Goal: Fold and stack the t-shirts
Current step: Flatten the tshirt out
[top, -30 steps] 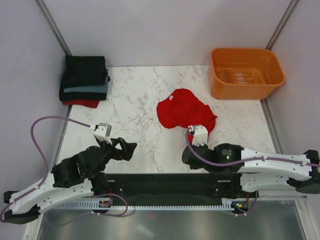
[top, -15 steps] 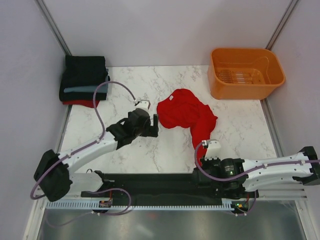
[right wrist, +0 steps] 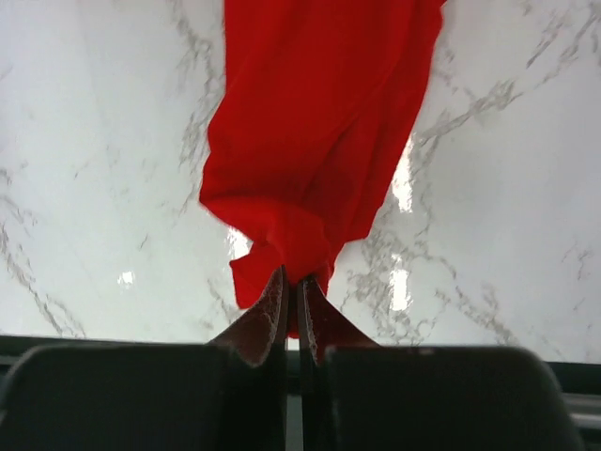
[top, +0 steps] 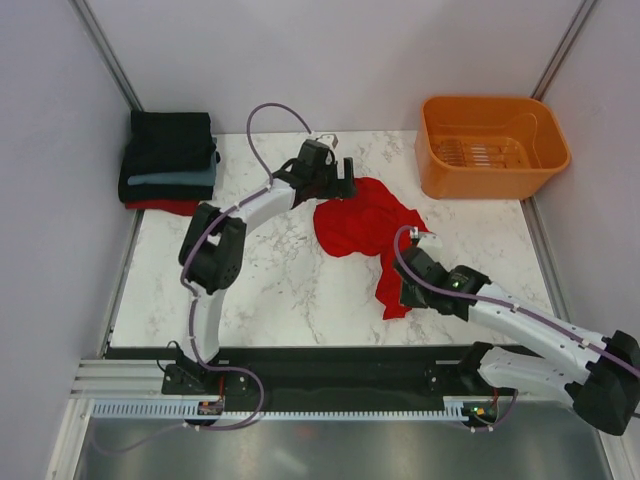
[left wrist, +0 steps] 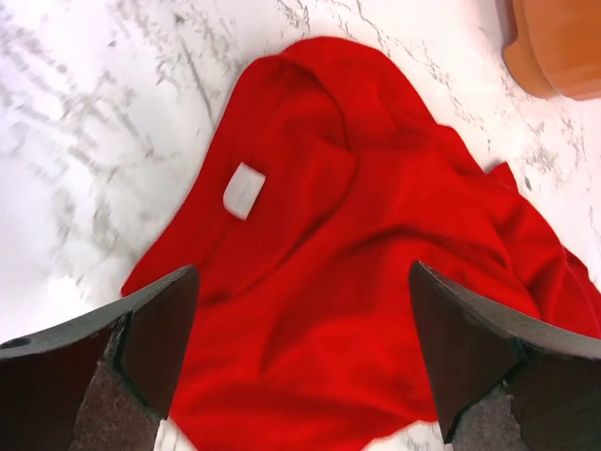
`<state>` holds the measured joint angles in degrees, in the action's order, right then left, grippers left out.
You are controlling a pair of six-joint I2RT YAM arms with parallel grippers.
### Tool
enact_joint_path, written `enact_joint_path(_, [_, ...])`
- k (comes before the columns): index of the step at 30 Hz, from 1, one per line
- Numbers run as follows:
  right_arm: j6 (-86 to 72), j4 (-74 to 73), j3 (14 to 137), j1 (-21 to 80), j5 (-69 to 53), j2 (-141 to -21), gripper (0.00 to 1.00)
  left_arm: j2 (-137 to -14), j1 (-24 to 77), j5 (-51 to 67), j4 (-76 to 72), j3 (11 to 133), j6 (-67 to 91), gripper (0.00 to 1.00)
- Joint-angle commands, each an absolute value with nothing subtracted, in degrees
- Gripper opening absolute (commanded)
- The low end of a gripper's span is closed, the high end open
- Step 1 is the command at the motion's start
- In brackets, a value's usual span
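Note:
A bright red t-shirt (top: 365, 222) lies crumpled on the marble table, with one end drawn toward the near edge. My right gripper (top: 398, 300) is shut on that near end; in the right wrist view the red cloth (right wrist: 315, 141) is pinched between its fingers (right wrist: 268, 315). My left gripper (top: 342, 186) is open above the shirt's far left edge. In the left wrist view the shirt (left wrist: 376, 254) with its white neck label (left wrist: 243, 190) lies between the spread fingers (left wrist: 155, 338). A stack of folded shirts (top: 168, 160), black, slate-blue and red, sits at the far left corner.
An orange plastic basket (top: 490, 148) stands at the far right corner; its edge shows in the left wrist view (left wrist: 554, 47). Grey walls close in the table (top: 280, 280) on the left, back and right. A metal rail runs along the near edge.
My left arm has swung from the near left out to the shirt's far edge. My right gripper has come lower, still shut on one end of the shirt.

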<state>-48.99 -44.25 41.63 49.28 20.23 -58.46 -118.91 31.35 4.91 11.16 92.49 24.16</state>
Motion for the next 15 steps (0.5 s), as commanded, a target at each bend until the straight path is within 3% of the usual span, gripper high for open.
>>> enact_joint_path(1, [-37.7, -38.9, 42.5, 40.8, 11.5, -58.7, 0.00, -126.3, 30.9, 10.5, 15.0, 101.6, 22.8, 0.99])
enact_joint_path(6, [-33.8, -37.4, 41.2, 32.6, 8.6, -60.0, 0.00, -134.4, 30.9, 15.0, 15.9, 108.8, 24.9, 0.96])
enact_joint_path(8, [-33.7, -36.6, 41.1, 29.2, 6.3, -60.6, 0.00, -136.6, 30.9, 16.8, 17.0, 112.4, 25.5, 0.87])
enact_joint_path(9, [-33.9, -36.4, 41.1, 27.9, 5.5, -60.8, 0.00, -138.4, 30.9, 17.5, 17.3, 113.6, 26.4, 0.80])
enact_joint_path(10, [-34.2, -35.7, 41.4, 26.6, 4.1, -61.3, 0.00, -139.5, 30.8, 18.3, 17.5, 114.7, 27.0, 0.57])
enact_joint_path(12, [-34.4, -34.9, 41.7, 23.4, 0.9, -62.0, 0.00, -140.9, 30.1, 22.0, 17.9, 118.1, 28.9, 0.28])
enact_joint_path(13, [-34.2, -34.6, 42.5, 22.6, 0.2, -63.3, 0.00, -141.6, 29.6, 24.9, 18.1, 119.3, 29.7, 0.02])
enact_joint_path(15, [-33.3, -34.8, 44.4, 19.5, -1.7, -64.8, 0.00, -140.3, 28.1, 26.2, 19.2, 121.1, 30.9, 0.02])
